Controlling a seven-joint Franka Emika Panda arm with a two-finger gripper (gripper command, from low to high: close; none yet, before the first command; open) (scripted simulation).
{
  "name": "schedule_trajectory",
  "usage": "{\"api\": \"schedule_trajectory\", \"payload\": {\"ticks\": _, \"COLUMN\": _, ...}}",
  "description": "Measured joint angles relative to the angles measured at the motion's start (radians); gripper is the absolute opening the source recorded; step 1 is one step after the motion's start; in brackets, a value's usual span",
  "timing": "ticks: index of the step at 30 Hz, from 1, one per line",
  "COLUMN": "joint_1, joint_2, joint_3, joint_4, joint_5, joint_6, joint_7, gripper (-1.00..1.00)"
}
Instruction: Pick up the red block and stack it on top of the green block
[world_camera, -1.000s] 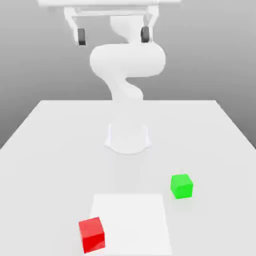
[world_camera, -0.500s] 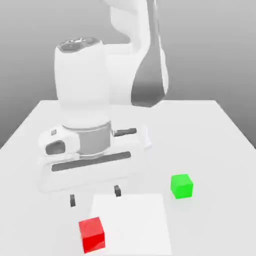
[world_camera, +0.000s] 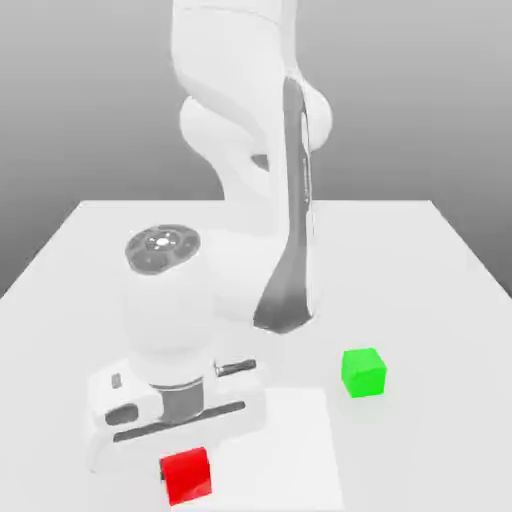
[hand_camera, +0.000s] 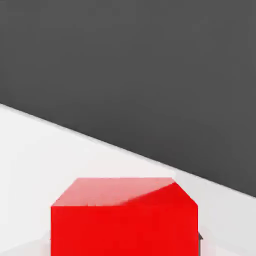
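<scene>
Jaws (world_camera: 186, 470) closed on the red block (world_camera: 186, 475), low on the bench (world_camera: 420, 270) at the near edge; green block (world_camera: 363, 372) lies toward two o'clock, well apart; lift, then carry that way.

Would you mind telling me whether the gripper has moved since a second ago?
Yes. It came down from high above the table to the red block, nearer the camera than the unmoved green block.
</scene>
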Motion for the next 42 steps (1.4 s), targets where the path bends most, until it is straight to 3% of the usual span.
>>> {"api": "schedule_trajectory", "payload": {"ticks": 3, "joint_1": 0.020, "joint_2": -0.100, "joint_3": -0.028, "joint_4": -0.019, "joint_5": -0.051, "joint_6": -0.079, "joint_7": 0.044, "gripper": -1.00}}
{"api": "schedule_trajectory", "payload": {"ticks": 13, "joint_1": 0.133, "joint_2": -0.268, "joint_3": 0.091, "joint_4": -0.126, "joint_5": 0.156, "joint_6": -0.136, "joint_7": 0.226, "gripper": -1.00}}
{"api": "schedule_trajectory", "payload": {"ticks": 21, "joint_1": 0.238, "joint_2": -0.405, "joint_3": 0.153, "joint_4": -0.220, "joint_5": 0.220, "joint_6": -0.154, "joint_7": 0.460, "gripper": -1.00}}
{"api": "schedule_trajectory", "payload": {"ticks": 31, "joint_1": 0.275, "joint_2": -0.547, "joint_3": 0.297, "joint_4": -0.346, "joint_5": 0.186, "joint_6": -0.148, "joint_7": 0.833, "gripper": -1.00}}
{"api": "schedule_trajectory", "payload": {"ticks": 42, "joint_1": 0.219, "joint_2": -0.628, "joint_3": 0.508, "joint_4": -0.488, "joint_5": 0.045, "joint_6": -0.118, "joint_7": 1.301, "gripper": -1.00}}
